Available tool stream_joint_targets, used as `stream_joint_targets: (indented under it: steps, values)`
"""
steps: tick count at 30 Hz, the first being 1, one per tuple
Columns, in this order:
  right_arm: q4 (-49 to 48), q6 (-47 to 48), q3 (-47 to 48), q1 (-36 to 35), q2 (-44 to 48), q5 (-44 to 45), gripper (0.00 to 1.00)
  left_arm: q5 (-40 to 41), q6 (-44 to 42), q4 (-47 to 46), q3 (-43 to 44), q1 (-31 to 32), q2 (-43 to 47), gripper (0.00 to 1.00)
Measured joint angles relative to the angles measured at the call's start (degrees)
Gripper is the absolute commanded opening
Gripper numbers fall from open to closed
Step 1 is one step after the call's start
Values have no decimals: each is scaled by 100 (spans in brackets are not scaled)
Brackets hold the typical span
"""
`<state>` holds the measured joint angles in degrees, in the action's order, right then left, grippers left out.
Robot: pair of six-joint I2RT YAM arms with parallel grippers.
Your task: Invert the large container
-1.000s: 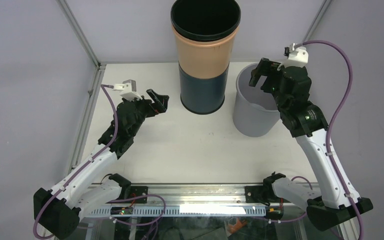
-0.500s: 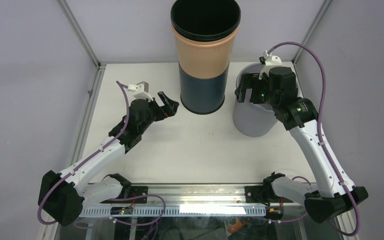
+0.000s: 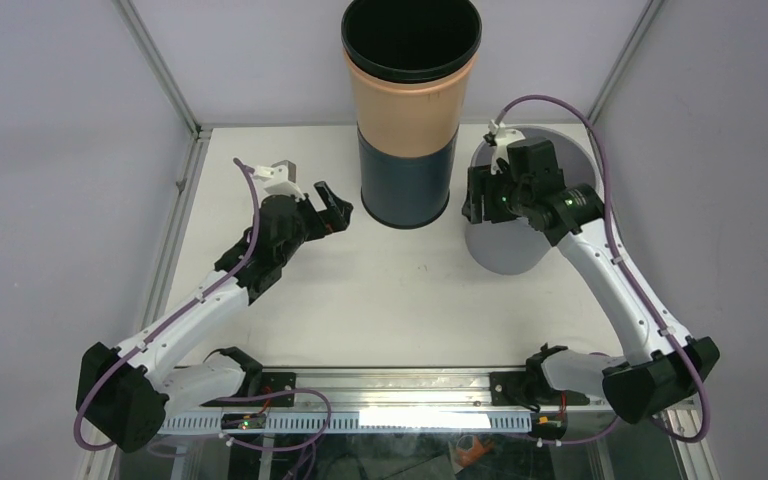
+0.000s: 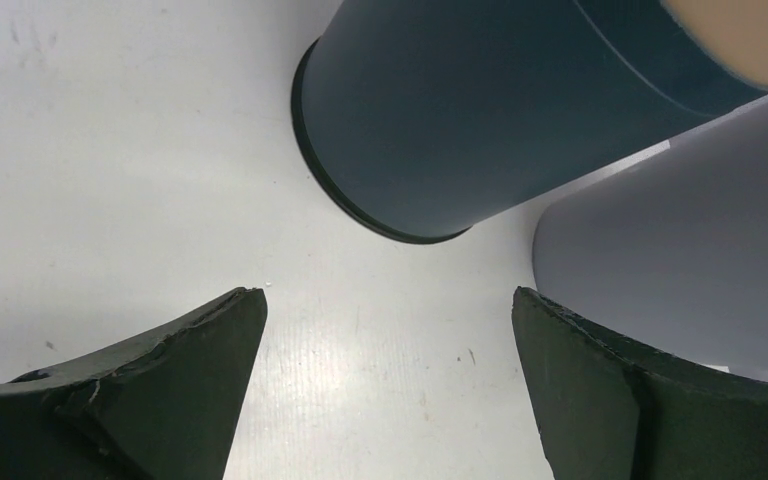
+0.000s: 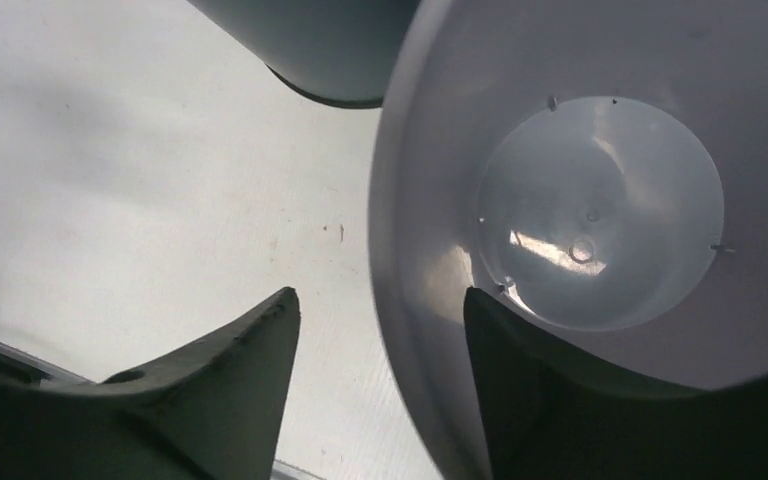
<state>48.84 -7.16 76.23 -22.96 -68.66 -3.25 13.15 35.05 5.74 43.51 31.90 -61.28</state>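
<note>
- A tall cylinder with a peach upper half, a dark blue lower half and a black rim stands upright with its mouth up at the middle of the worktop's (image 3: 380, 300) far edge.
- The large container, shorter and pale grey, stands upright just beside it, toward the far right corner, open-topped and empty, with its round floor showing.

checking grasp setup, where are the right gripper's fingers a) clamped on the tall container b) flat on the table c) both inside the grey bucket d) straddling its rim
d: the right gripper is open with one finger inside the grey bucket wall and one outside
</note>
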Motion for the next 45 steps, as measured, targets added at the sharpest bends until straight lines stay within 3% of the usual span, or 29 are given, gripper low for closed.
stream_joint_targets:
  steps: [3, 6, 9, 16, 26, 33, 45]
  values:
    - [94, 22, 7, -136, -146, 133, 41, 151, -83, 35, 0, 0, 144, 99]
    - [229, 70, 76, -190, -210, 140, 16, 195, -136, 39, 0, 0, 216, 99]
    - [313, 236, 302, -203, -245, 116, 1, 199, -138, 74, 0, 0, 219, 99]
    - [601, 280, 992, -232, -337, -160, 0, 197, -160, 337, 35, 0, 219, 99]
    - [505, 87, 868, -481, -262, -704, 0, 13, -339, 706, 588, -122, 184, 99]
    - [-400, -494, 330, -599, 122, -1357, 0, -293, -450, 728, 1156, -319, -168, 99]
    - [-2162, -2063, -621, -929, 372, -2931, 0, -966, -439, 977, 1231, -881, -219, 99]
